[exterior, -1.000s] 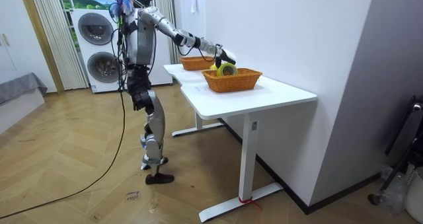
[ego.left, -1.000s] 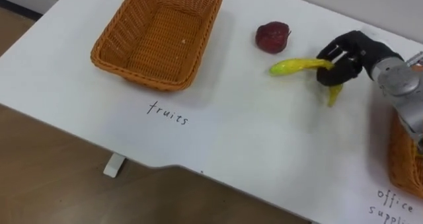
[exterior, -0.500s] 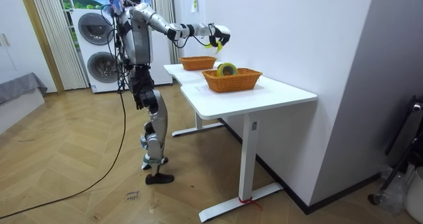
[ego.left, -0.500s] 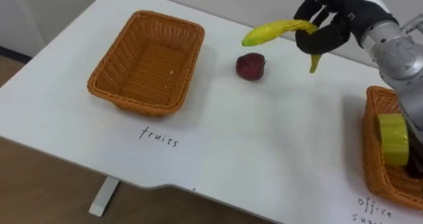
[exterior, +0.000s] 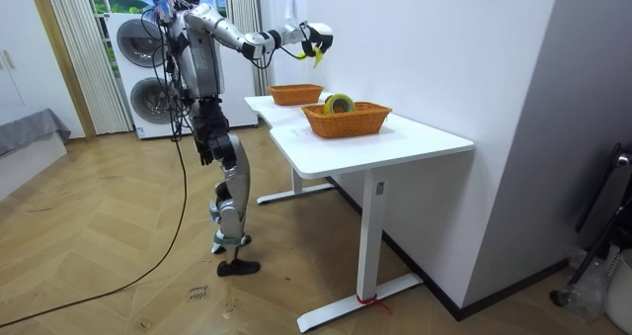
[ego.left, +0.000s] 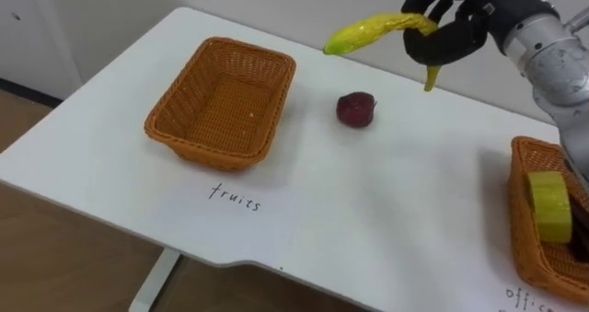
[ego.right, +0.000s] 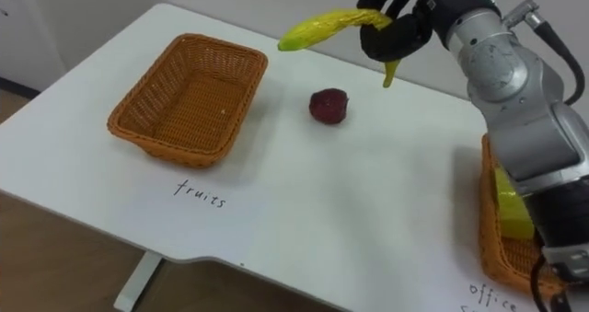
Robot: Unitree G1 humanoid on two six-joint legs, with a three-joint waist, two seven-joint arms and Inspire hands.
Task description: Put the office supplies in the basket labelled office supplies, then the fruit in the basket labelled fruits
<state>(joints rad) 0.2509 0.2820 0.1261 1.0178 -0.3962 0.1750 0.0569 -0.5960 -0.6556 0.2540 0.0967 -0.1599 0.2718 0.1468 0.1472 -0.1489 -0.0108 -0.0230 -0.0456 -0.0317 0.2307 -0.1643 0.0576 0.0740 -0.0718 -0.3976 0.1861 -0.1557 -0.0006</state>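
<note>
Bare table [ego.left: 313, 142] lies between fruit basket [ego.left: 210, 152] and red fruit [ego.left: 356, 109].

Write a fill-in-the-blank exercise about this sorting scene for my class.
The right robot hand holds a ____ in the air. The fruits basket is ____. The dark red apple lies on the white ____. The tape roll in the office-supplies basket is coloured ____.
Missing words: banana; empty; table; yellow.
</note>
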